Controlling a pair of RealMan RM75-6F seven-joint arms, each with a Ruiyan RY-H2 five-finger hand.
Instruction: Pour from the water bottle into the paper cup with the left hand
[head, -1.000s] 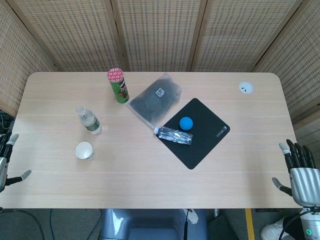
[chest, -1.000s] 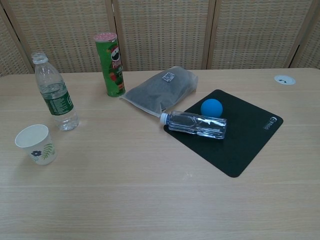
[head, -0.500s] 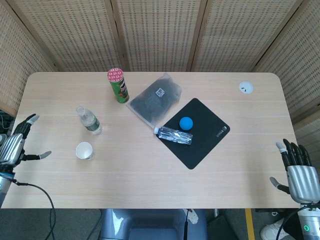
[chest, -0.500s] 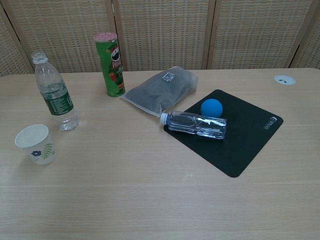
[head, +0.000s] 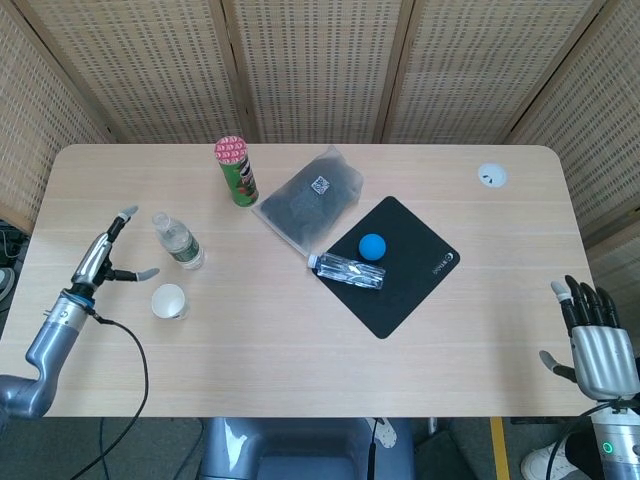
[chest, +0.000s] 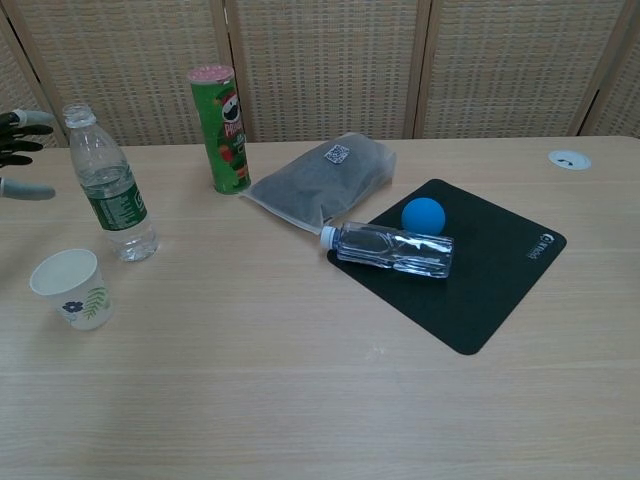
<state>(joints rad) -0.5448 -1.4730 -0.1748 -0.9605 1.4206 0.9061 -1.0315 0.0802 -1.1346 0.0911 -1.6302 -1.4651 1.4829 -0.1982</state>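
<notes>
- The left hand (head: 103, 257) hovers over the bench (head: 300, 340) near its left edge, just left of the water bottle (head: 177, 241), not touching it; the forearm runs back toward the bench's front-left corner.
- Its fingers (head: 122, 216) are spread and hold nothing, the thumb stuck out toward the bottle; in the chest view only the fingertips (chest: 22, 120) show at the left border, beside the bottle's neck.
- The right hand (head: 595, 345) hangs off the bench's right front corner, fingers (head: 584, 301) straight, apart and empty.
- The water bottle stands upright and capped, with the paper cup (head: 168, 301) upright just in front of it, the two apart.
- Half a second ago the left hand sat at the bench's left edge, well clear of the bottle; it has since swung inward and farther from the robot to come alongside it.
- The right hand has barely shifted, and the bottle and cup have not moved.
</notes>
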